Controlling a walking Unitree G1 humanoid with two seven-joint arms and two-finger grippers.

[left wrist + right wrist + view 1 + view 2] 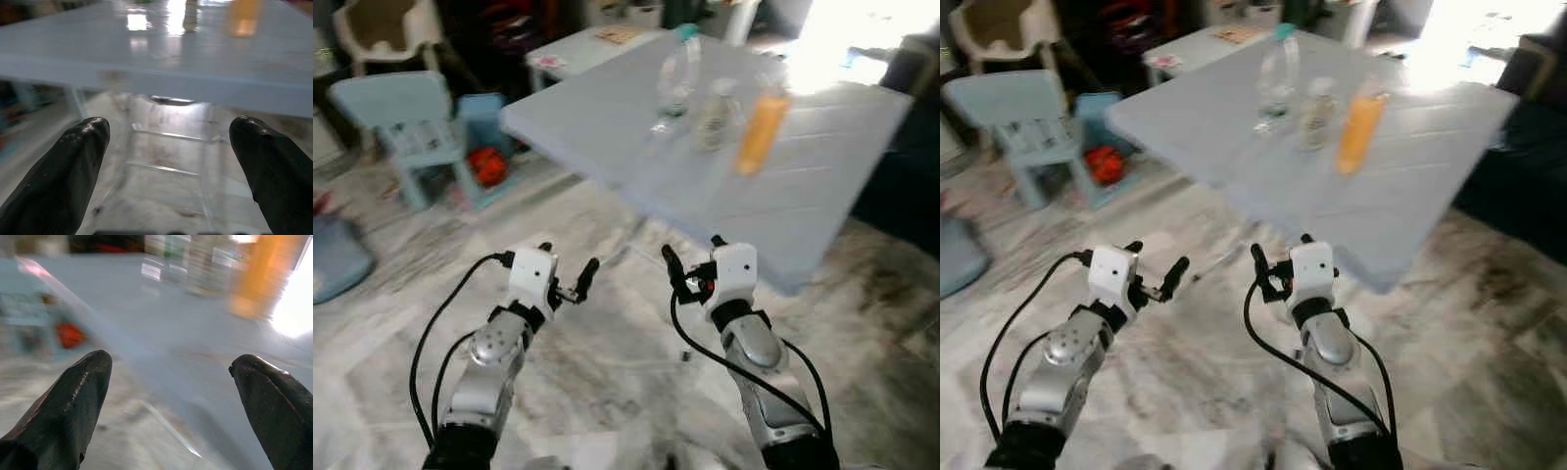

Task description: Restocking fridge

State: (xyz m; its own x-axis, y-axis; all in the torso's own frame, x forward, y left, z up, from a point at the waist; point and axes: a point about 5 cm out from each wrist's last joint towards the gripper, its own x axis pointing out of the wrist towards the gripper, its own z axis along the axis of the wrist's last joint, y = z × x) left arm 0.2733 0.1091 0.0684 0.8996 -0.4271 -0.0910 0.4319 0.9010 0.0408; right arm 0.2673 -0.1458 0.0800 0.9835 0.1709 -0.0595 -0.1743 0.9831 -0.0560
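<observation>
Though beyond both open fingers (590, 270), bottles (763, 132) upright on table (822, 211).

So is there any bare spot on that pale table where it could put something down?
Yes. The pale blue square table is mostly bare: the near corner facing the two grippers and the left side are free. The crowded part is the far middle, where a clear plastic bottle, a small pale bottle and an orange bottle stand close together.

I see a grey-veined marble floor (607, 343) under a pale blue square worktop (803, 196). To my left stand a small light blue plastic chair (406, 127) and a cream plastic seat (382, 29). Bright daylight (862, 34) glares beyond.
</observation>
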